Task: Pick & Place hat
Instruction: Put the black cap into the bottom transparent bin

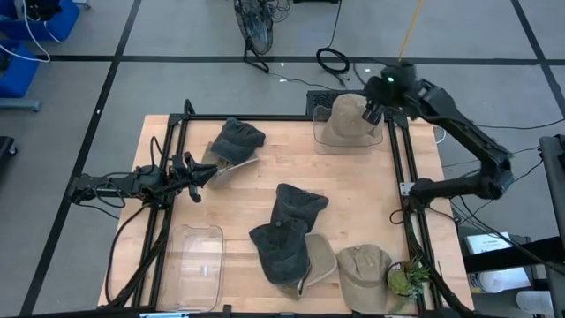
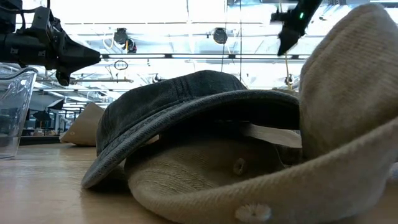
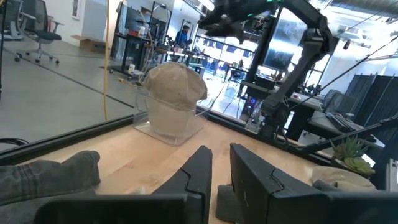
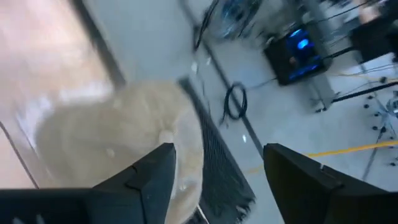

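Pale wooden tabletop (image 1: 265, 190): beige cloth hat (image 1: 346, 117) sits in clear plastic bin (image 1: 320, 132). Right gripper (image 1: 374, 112) just above hat, jaws wide, empty. Lift straight up, clear of the brim. Left gripper (image 1: 205, 174) well apart, nearly closed, empty.

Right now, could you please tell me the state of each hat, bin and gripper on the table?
tan hat: sitting in the far clear bin, released.
right gripper: open, above that hat.
left gripper: nearly shut, empty, beside the dark hat.
near clear bin: empty.
two dark hats: piled mid-table.
two tan hats: lying at the near edge.
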